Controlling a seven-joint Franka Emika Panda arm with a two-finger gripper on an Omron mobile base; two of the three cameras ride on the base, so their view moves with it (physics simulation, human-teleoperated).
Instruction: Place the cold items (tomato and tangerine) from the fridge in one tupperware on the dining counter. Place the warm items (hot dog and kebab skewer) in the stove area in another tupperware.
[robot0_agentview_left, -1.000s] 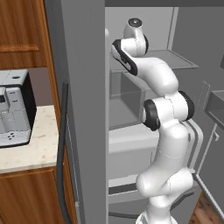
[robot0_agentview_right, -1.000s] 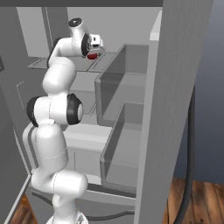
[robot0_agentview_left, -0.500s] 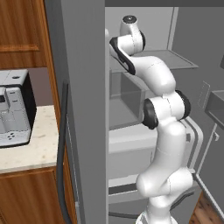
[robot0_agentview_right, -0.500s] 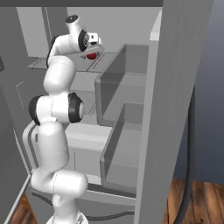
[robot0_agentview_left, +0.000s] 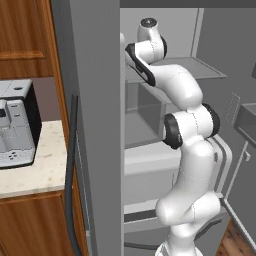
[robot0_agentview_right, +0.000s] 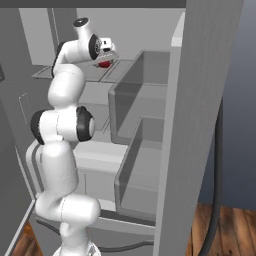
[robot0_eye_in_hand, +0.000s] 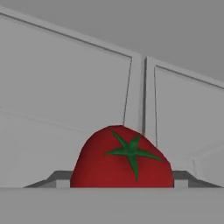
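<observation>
My hand is up at the top shelf of the fridge (robot0_agentview_right: 150, 130), reaching toward the upper left of the right base view, and my gripper (robot0_agentview_right: 106, 56) hangs right over the tomato (robot0_eye_in_hand: 122, 158), which sits on the pale grey shelf near the top of that frame, just under my wrist. In the hand view the tomato fills the lower centre, its green star of a stem facing me, with my dark fingertips (robot0_eye_in_hand: 52, 178) showing low at either side of it, close against its flanks. Whether they already press on the skin I cannot tell; they look part-way shut around it, with the fruit between them. Compared with a second ago my wrist has swung further left and higher in the right base view, so the red ball that showed beside my hand is now tucked mostly beneath it. In the left base view my upper arm (robot0_agentview_left: 165, 75) has come closer to the fridge's left wall, and the coffee machine (robot0_agentview_left: 15, 125) on the counter at the left edge stays where it was
</observation>
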